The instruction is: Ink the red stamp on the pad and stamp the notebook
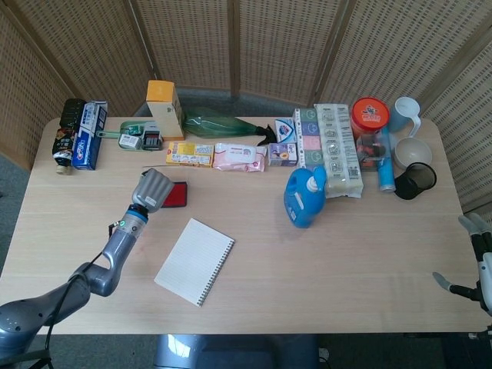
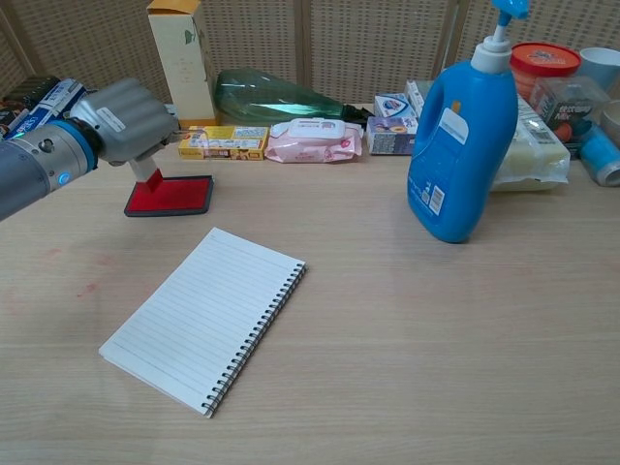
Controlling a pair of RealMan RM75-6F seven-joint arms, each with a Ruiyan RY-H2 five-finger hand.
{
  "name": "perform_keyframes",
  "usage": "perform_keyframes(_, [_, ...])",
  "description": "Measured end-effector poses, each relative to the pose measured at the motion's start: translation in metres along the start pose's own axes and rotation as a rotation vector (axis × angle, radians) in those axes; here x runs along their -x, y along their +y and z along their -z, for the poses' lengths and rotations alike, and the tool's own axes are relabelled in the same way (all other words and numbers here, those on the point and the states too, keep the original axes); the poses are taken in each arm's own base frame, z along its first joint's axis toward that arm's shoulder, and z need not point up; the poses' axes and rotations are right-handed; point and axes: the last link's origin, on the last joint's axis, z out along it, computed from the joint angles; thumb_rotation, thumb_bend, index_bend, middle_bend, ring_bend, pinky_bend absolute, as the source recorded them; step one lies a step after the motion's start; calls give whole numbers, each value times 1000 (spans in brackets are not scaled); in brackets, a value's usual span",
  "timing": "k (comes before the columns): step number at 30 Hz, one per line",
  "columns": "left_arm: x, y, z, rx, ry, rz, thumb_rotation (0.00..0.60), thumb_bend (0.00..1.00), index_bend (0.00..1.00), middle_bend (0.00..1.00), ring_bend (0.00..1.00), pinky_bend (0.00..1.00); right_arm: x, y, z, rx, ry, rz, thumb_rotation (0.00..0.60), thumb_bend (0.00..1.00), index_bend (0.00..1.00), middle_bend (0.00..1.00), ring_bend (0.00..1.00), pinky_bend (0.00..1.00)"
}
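My left hand (image 2: 118, 122) grips the red stamp (image 2: 150, 176), whose red base hangs just above the left end of the red ink pad (image 2: 176, 195). In the head view the left hand (image 1: 154, 190) covers the stamp and the left part of the ink pad (image 1: 178, 194). The spiral notebook (image 2: 203, 316) lies open on a blank lined page nearer the front edge, right of my forearm; the head view shows the notebook (image 1: 195, 261) too. My right hand (image 1: 475, 261) sits at the table's far right edge with its fingers apart and nothing in it.
A blue detergent bottle (image 2: 462, 136) stands right of centre. Along the back runs a row of boxes, a green bottle (image 2: 276, 99), a pink wipes pack (image 2: 314, 139), a tall orange-topped carton (image 2: 181, 60), and cups and jars (image 1: 400, 146) at the right.
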Motion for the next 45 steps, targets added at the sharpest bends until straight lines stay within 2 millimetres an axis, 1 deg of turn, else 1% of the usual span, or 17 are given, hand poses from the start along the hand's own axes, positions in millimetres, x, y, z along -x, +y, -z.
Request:
perform_keyframes(4, [-18, -3, 7, 21, 54, 3, 600, 351, 716, 1000, 1000, 1000, 0, -1, 1, -4, -2, -1, 600, 160, 0, 0, 0, 0])
perform_keyframes(7, [-35, 0, 15, 55, 98, 3, 600, 351, 716, 1000, 1000, 1000, 0, -1, 1, -7, -3, -2, 600, 160, 0, 0, 0, 0])
perform_keyframes(11, [-61, 17, 31, 114, 167, -8, 600, 350, 716, 1000, 1000, 1000, 0, -2, 2, -10, -2, -5, 600, 160, 0, 0, 0, 0])
perform_keyframes(14, [-75, 31, 41, 150, 205, -33, 600, 351, 716, 1000, 1000, 1000, -1, -2, 2, -11, -3, -8, 600, 160, 0, 0, 0, 0])
perform_keyframes(16, [-79, 40, 45, 168, 218, -47, 600, 350, 716, 1000, 1000, 1000, -1, -1, 2, -11, -4, -10, 600, 160, 0, 0, 0, 0])
perform_keyframes(20, [-85, 64, 50, 218, 239, -55, 600, 352, 716, 1000, 1000, 1000, -2, -1, 2, -10, -5, -15, 600, 159, 0, 0, 0, 0])
perform_keyframes(25, [-92, 87, 54, 260, 254, -40, 600, 353, 716, 1000, 1000, 1000, -3, 0, 1, -9, -3, -21, 600, 160, 0, 0, 0, 0])
perform_keyframes(29, [-100, 110, 56, 284, 256, -25, 600, 354, 716, 1000, 1000, 1000, -2, 0, 1, -9, -10, -19, 600, 160, 0, 0, 0, 0])
perform_keyframes(32, [-103, 122, 56, 296, 256, -40, 600, 353, 716, 1000, 1000, 1000, -2, 0, 1, -10, -11, -19, 600, 159, 0, 0, 0, 0])
perform_keyframes(35, [-103, 127, 54, 296, 253, -59, 600, 354, 716, 1000, 1000, 1000, -2, 0, 2, -8, -10, -20, 600, 160, 0, 0, 0, 0])
perform_keyframes(41, [-100, 125, 52, 277, 234, -58, 600, 356, 716, 1000, 1000, 1000, -3, 1, 1, -7, -11, -23, 600, 161, 0, 0, 0, 0])
perform_keyframes(45, [-100, 128, 52, 283, 230, -54, 600, 355, 716, 1000, 1000, 1000, -3, 0, 2, -9, -13, -23, 600, 159, 0, 0, 0, 0])
